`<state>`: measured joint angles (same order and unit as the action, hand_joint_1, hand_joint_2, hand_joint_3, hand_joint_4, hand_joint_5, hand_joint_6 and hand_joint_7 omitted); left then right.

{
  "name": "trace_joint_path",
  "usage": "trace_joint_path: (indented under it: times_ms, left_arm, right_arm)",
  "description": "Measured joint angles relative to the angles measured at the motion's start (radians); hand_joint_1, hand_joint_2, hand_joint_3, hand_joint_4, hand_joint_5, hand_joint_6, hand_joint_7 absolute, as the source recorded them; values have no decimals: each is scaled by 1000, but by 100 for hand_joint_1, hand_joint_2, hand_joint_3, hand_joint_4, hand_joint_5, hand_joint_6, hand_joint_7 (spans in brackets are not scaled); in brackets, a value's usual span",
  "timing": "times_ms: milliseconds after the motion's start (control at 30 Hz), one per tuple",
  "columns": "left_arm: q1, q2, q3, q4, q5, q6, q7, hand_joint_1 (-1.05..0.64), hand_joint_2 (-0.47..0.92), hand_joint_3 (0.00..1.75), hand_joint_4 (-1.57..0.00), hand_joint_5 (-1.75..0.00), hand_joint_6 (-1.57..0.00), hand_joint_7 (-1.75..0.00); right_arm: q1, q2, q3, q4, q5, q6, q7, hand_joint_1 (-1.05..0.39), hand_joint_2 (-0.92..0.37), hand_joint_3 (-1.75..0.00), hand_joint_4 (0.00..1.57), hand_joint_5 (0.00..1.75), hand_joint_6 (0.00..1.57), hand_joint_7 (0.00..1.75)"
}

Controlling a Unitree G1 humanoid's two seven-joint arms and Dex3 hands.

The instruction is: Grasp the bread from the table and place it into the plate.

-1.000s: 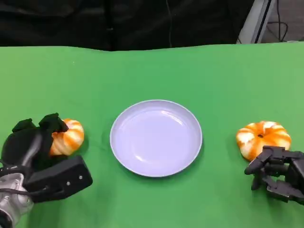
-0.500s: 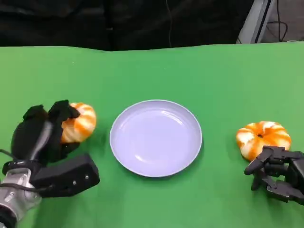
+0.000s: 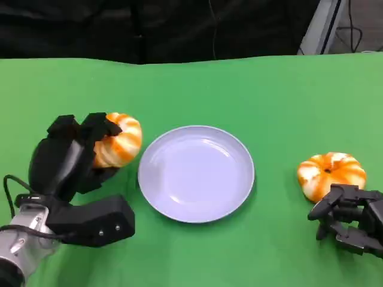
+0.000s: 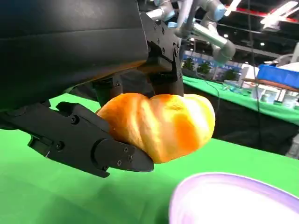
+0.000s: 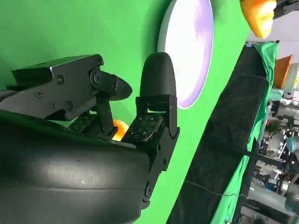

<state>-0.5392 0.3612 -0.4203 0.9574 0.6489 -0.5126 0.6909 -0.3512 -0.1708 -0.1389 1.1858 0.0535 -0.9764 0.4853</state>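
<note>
On the left we see the left hand, matte black plastic w/ a silver forearm, grasping the bread: a plump, glossy roll, orange w/ pale twisted stripes. It's held up off the green cloth table, just beside the plate's left rim, not over it yet. In the left wrist view the fingers cup the bread from under and behind. Centre: the plate, round, shallow, smooth pale lilac, nothing in it. Right: a second roll, same striped look, lies on the cloth. The right hand sits just in front of it, fingers curled in, holding nothing.
</note>
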Motion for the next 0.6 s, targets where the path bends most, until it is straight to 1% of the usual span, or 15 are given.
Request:
trace_joint_path:
  times_ms: [267,600]
  left_arm:
    - [52,-5,11,-151,9,25,-30,-12,92,42,-39,-168,-48,-129]
    - [74,-40,13,-228,16,36,-39,-14,92,39,-41,-165,-50,-126]
  right_arm:
    - [0,0,0,0,0,0,-2,11,-83,-63,89,138,95,96]
    - [0,0,2,-1,-3,0,-9,11,-83,-63,89,137,95,96]
